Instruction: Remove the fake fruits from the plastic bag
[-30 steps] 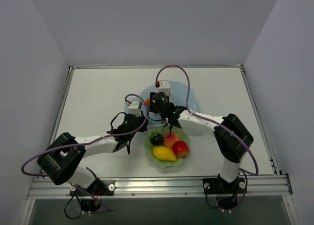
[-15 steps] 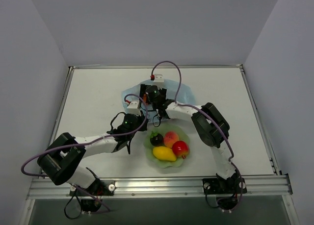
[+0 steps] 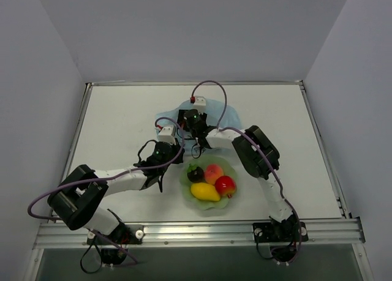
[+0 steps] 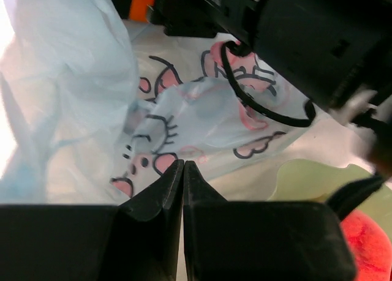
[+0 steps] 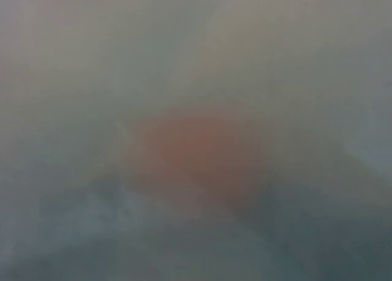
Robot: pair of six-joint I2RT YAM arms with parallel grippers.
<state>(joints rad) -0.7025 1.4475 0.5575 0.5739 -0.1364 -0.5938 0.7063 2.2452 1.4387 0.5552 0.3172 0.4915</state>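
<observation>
While your right jaws sit hidden at the plastic bag [image 3: 231, 117], width impossible to tell, left jaws pressed shut beside its print, four fake fruits [image 3: 211, 182] in green bowl [image 3: 183, 184].

The right wrist view is all blur: an orange-red blob [image 5: 196, 155] sits ahead, its own fingers lost. From above, the right fingers hide beneath their wrist at the plastic bag [image 3: 231, 117]. Right of the left fingers [image 4: 156, 195], a red fruit [image 4: 367, 244] is cropped.

you see the crumpled light-blue plastic bag [image 4: 73, 73] lying flat, its white cartoon panel showing. four fake fruits [image 3: 213, 172] sit clustered just in front of it.
</observation>
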